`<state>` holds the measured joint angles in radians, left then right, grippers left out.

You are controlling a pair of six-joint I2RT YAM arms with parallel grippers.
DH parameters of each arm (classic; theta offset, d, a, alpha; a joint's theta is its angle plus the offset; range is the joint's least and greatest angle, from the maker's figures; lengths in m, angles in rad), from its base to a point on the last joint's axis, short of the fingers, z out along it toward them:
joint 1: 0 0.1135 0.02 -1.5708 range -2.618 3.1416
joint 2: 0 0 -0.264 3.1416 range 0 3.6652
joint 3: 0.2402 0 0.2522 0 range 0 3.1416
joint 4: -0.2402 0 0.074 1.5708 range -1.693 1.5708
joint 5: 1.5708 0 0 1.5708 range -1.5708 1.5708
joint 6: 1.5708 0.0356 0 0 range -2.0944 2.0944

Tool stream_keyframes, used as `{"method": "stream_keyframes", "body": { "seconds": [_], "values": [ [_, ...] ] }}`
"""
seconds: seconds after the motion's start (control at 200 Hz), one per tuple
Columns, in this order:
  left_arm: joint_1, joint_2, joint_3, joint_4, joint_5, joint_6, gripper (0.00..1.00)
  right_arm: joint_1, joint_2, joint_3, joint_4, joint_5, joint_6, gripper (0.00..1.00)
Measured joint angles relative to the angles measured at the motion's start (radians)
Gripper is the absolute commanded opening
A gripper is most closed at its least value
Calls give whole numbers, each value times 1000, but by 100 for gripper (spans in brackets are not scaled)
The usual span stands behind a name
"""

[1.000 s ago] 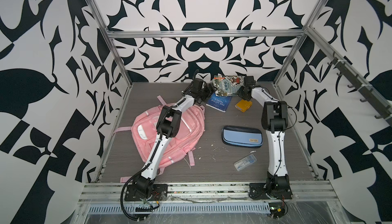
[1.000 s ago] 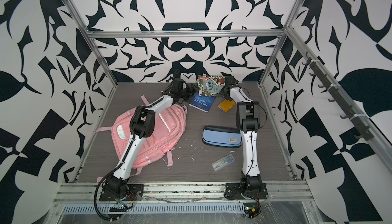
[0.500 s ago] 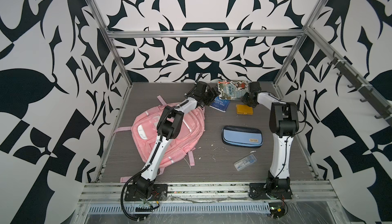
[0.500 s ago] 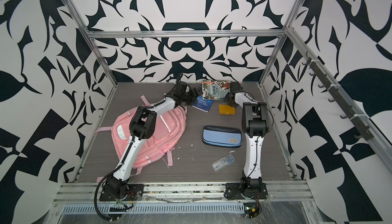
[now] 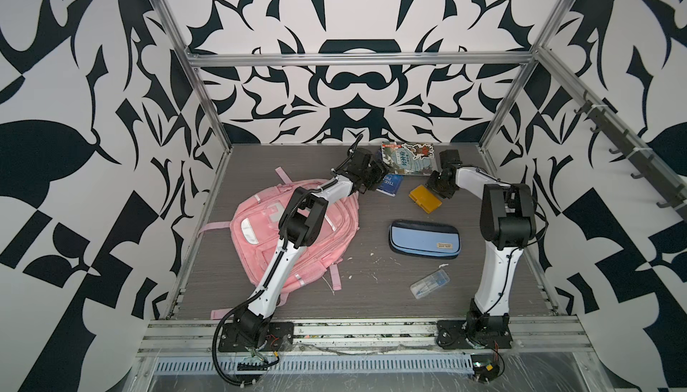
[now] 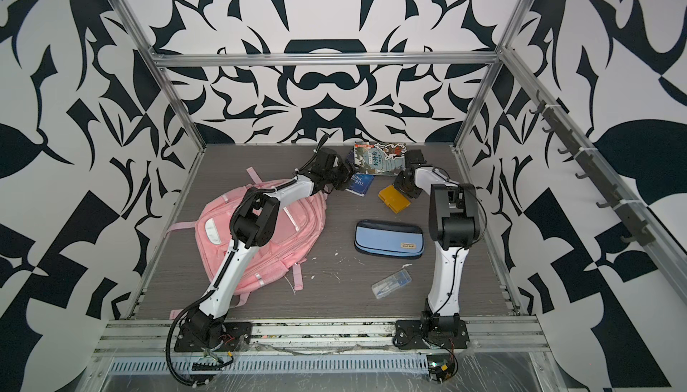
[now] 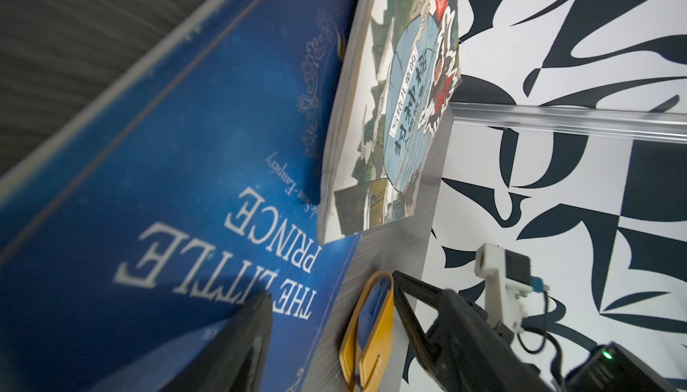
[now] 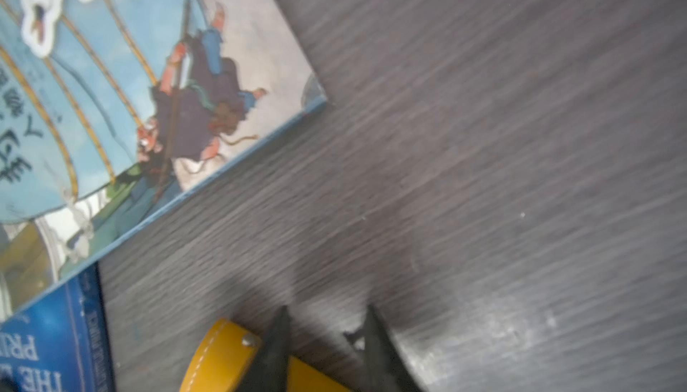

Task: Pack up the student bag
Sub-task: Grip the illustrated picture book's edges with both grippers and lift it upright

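The student bag (image 5: 334, 237) (image 6: 301, 230), pink, lies flat at the left, with my left arm stretched over it. My left gripper (image 5: 373, 178) stands open at the edge of a blue book (image 5: 390, 184) (image 7: 167, 148); one of its fingers (image 7: 245, 334) shows over the cover. An illustrated book (image 5: 407, 158) (image 8: 111, 93) lies flat at the back, overlapping the blue one. My right gripper (image 5: 438, 189) (image 8: 327, 319) is open and empty, with one finger over a yellow wallet (image 5: 425, 198) (image 8: 223, 356).
A light-blue and navy pencil case (image 5: 423, 239) lies right of centre. A clear plastic case (image 5: 429, 284) sits nearer the front. The back wall is close behind the books. White scraps dot the table's middle (image 5: 375, 260).
My right gripper opened and let go of the illustrated book, which dropped from tilted to flat. That gripper then drew back to the yellow wallet. My left gripper narrowed a little.
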<state>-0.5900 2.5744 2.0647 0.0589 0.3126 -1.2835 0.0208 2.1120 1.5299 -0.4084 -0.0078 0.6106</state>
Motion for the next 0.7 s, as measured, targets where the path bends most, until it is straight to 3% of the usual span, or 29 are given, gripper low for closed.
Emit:
{"method": "stream_keyframes", "body": {
  "seconds": [0.145, 0.42, 0.7],
  "values": [
    [-1, 18, 18, 10, -29, -52, 65, 0, 45, 146, -14, 13, 12, 67],
    [-4, 40, 47, 19, -93, -167, 61, -4, 254, 473, -35, 47, 33, 63],
    [-15, 112, 138, 49, -140, -247, 58, -6, 335, 520, -63, 51, 60, 60]
  ]
}}
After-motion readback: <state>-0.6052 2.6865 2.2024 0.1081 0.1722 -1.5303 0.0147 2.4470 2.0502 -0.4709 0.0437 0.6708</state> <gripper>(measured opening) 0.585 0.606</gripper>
